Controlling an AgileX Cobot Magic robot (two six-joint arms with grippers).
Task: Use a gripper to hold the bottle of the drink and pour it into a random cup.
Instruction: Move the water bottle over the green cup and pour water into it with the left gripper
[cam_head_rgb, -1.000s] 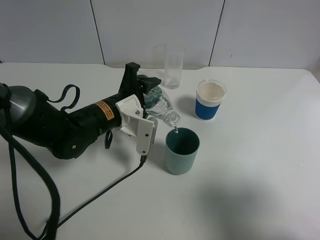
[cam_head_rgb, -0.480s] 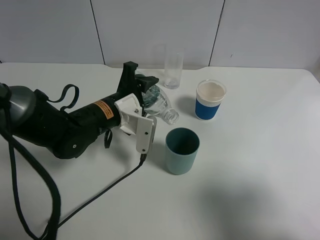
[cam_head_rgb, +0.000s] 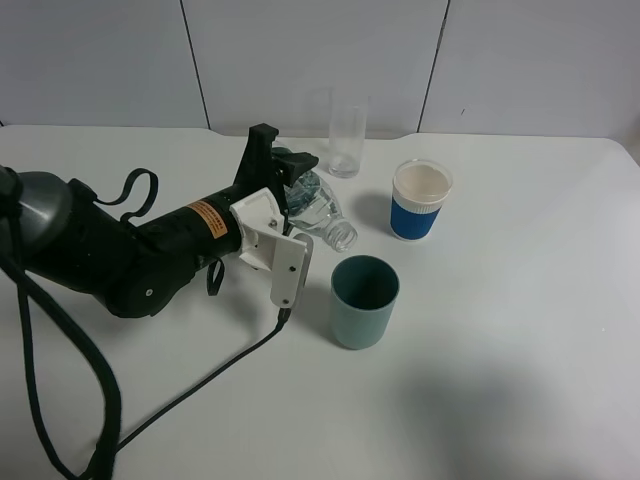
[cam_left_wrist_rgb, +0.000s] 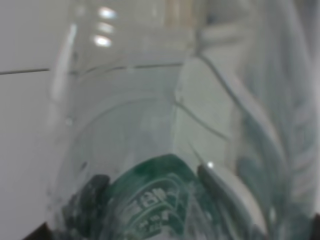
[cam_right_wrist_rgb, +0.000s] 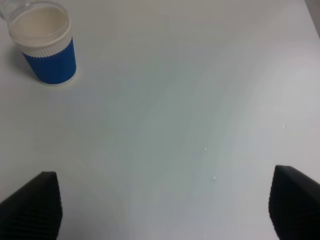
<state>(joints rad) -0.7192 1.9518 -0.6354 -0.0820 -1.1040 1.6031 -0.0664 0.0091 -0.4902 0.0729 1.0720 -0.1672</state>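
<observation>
My left gripper (cam_head_rgb: 296, 213) is shut on the bottle of the drink (cam_head_rgb: 322, 210), a small clear bottle held tilted above the table. Its open neck (cam_head_rgb: 343, 235) points down and to the right, just above and left of the cup's rim. The cup (cam_head_rgb: 364, 301) is teal-green and stands upright right of the gripper. In the left wrist view the bottle (cam_left_wrist_rgb: 165, 150) fills the frame, green label (cam_left_wrist_rgb: 155, 200) at the near end. In the right wrist view my right gripper (cam_right_wrist_rgb: 162, 210) is open over bare table with nothing between its fingertips (cam_right_wrist_rgb: 30, 205).
A blue-and-white cup (cam_head_rgb: 420, 200) stands behind and right of the teal cup, also seen in the right wrist view as the blue cup (cam_right_wrist_rgb: 45, 45). A tall clear glass (cam_head_rgb: 347, 140) stands at the back. A black cable (cam_head_rgb: 200, 395) trails across the table's front left.
A second ago the bottle's mouth sat at the cup's rim with liquid running out. It has since stayed nearly in place; the flow has stopped.
</observation>
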